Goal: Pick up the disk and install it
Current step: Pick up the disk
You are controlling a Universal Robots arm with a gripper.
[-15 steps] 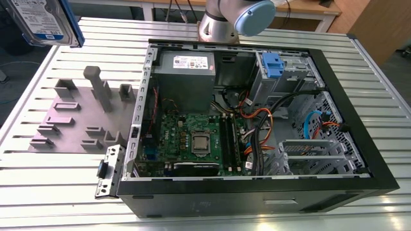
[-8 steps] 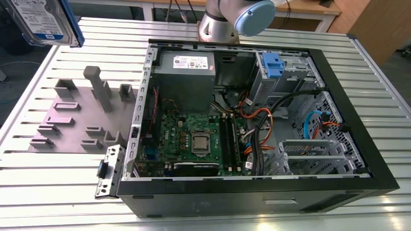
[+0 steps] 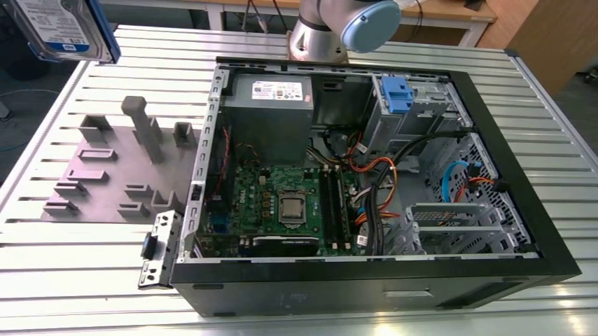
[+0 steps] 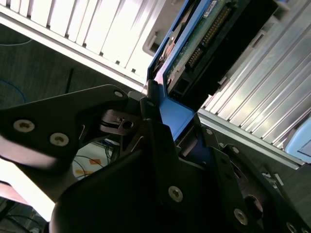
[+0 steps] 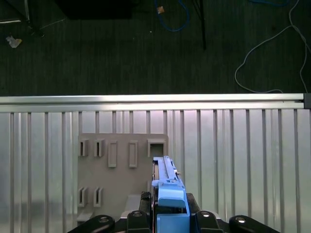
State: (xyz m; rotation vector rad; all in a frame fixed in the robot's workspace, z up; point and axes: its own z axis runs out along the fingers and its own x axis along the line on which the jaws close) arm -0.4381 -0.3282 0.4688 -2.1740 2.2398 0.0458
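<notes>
Saw gripper (image 5: 170, 219) closed tight on disk (image 5: 167, 177) at its blue bracket, edge-on in first wrist view. Saw same grip in second wrist view, w/ circuit-board side showing. Held it in air over grey fixture plate (image 5: 121, 179) on slatted desk (image 5: 243, 155). Made out dark floor (image 5: 97, 58) beyond desk edge. In exterior view, spotted disk raised at upper left, label facing cam, well apart from open PC case (image 3: 374, 280).

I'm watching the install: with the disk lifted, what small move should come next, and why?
Probably carry the disk toward the exterior view's right: the hand holds it above the grey fixture plate, away from the drive cage in the open case.
</notes>
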